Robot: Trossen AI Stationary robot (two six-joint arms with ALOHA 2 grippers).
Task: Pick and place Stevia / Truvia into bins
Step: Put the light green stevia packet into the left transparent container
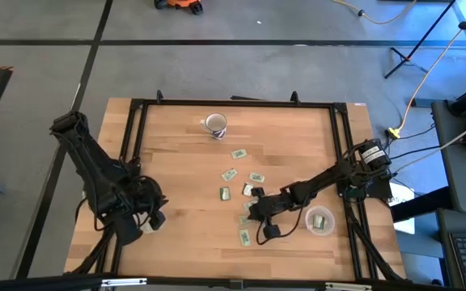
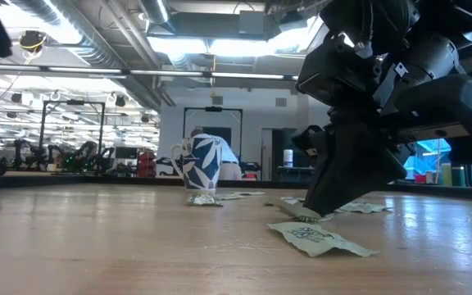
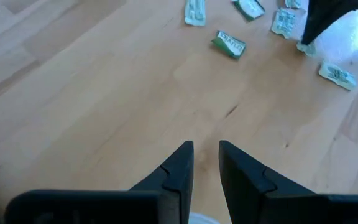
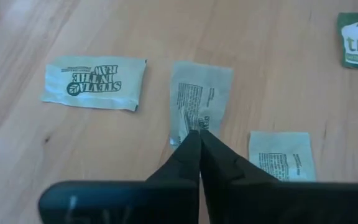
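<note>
- Seen from above: right gripper [image 1: 251, 212] low over the scattered Stevia / Truvia packets [image 1: 231, 174], most of them just beyond its tip toward the mug [image 1: 215, 124], one packet [image 1: 244, 236] just beside it on the near side. One clear bin [image 1: 319, 221] close behind that gripper, beside the arm, with a packet already inside. Left gripper [image 1: 154, 218] well away from the packets, near the table's [image 1: 176, 153] left edge, over a pale round thing that cannot be made out clearly.
- Seen from table height: right gripper [image 2: 314, 215] pressed down to the wood, tip touching a packet; another flat packet [image 2: 318, 238] just in front of it; mug [image 2: 199, 163] standing farther back.
- Through the left wrist: fingers [image 3: 178, 168] slightly apart, holding nothing, above bare wood; packets [image 3: 230, 44] far ahead.
- Through the right wrist: fingers [image 4: 219, 165] drawn together, pinching the edge of a pale packet [image 4: 199, 99]; a Stevia packet [image 4: 94, 82] to one side, another [image 4: 283, 155] just beside the tips.
</note>
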